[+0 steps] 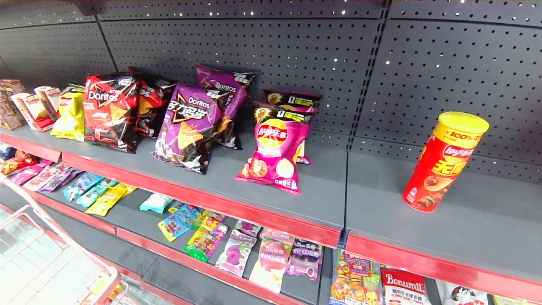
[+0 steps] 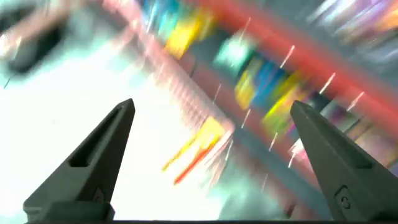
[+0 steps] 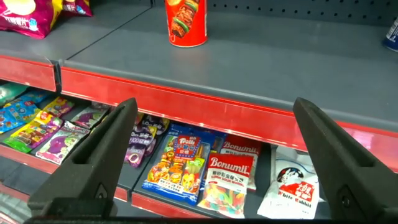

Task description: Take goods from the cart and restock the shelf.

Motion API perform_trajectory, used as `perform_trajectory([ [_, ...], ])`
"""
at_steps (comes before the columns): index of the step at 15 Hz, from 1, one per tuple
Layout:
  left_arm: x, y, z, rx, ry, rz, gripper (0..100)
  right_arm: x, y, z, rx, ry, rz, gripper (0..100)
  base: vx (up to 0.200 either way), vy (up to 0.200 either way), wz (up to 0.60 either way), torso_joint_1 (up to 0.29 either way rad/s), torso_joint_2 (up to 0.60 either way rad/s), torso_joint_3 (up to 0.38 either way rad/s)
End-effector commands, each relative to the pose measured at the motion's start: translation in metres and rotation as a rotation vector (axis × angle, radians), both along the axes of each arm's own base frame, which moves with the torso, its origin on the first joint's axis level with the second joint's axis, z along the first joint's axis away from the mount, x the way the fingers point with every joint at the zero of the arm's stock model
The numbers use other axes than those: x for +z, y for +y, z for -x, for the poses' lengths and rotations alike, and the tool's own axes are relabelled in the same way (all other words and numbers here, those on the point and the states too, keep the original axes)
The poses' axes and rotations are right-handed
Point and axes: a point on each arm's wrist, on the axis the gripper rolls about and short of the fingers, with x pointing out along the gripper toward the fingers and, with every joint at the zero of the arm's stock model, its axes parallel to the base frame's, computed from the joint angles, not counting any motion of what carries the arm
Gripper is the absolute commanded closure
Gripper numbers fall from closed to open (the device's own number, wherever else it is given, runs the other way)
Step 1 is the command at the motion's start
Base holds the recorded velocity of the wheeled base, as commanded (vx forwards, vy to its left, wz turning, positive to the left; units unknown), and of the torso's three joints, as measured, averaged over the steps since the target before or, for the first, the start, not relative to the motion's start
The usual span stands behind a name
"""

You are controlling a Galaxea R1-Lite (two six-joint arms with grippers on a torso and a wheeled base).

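Note:
A red chip canister (image 1: 444, 163) with a yellow lid stands alone on the grey upper shelf (image 1: 474, 220) at the right; its base appears as the canister (image 3: 186, 23) in the right wrist view. Chip bags line the same shelf to the left: black and purple bags (image 1: 188, 125) and a pink bag (image 1: 275, 154). The pink cart (image 1: 46, 262) sits at the lower left. My right gripper (image 3: 214, 112) is open, empty, in front of the shelf's red edge (image 3: 186, 102). My left gripper (image 2: 211, 112) is open and empty over the blurred cart area.
The lower shelf holds rows of candy packets (image 1: 237, 250) and gummy bags (image 3: 233, 180). Small boxes (image 1: 25, 106) stand at the upper shelf's far left. A perforated back panel (image 1: 296, 46) closes the shelf behind. Bare shelf space lies around the canister.

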Motion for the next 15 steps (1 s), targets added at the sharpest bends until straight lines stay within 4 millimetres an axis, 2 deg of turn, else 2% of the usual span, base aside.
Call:
perform_trajectory([
  [1,-0.063,0.046,-0.043,0.004,0.404,0.115,0,0.0,0.0,0.0,0.0,-0.001,0.001,0,0.0,0.0,0.0,0.0,0.0,0.0],
  [3,-0.108,0.065,-0.057,0.013,0.551,0.133,0,0.0,0.0,0.0,0.0,-0.001,0.004,0,0.0,0.0,0.0,0.0,0.0,0.0],
  [5,-0.133,0.07,-0.065,-0.011,0.582,0.141,0,0.0,0.0,0.0,0.0,-0.001,0.005,0,0.0,0.0,0.0,0.0,0.0,0.0],
  [7,-0.166,0.075,-0.073,-0.114,0.667,0.12,0,0.0,0.0,0.0,0.0,-0.001,0.005,0,0.0,0.0,0.0,0.0,0.0,0.0],
  [10,-0.187,0.081,-0.078,-0.23,0.737,0.119,0,0.0,0.0,0.0,0.0,-0.001,0.005,0,0.0,0.0,0.0,0.0,0.0,0.0],
  [11,-0.202,0.091,-0.084,-0.254,0.757,0.108,0,0.0,0.0,0.0,0.0,-0.001,0.005,0,0.0,0.0,0.0,0.0,0.0,0.0],
  [13,-0.223,0.103,-0.093,-0.282,0.765,0.085,0,0.0,0.0,0.0,0.0,-0.001,0.002,0,0.0,0.0,0.0,0.0,0.0,0.0],
  [15,-0.236,0.105,-0.099,-0.327,0.737,0.088,0,0.0,0.0,0.0,0.0,-0.001,0.001,0,0.0,0.0,0.0,0.0,0.0,0.0],
])
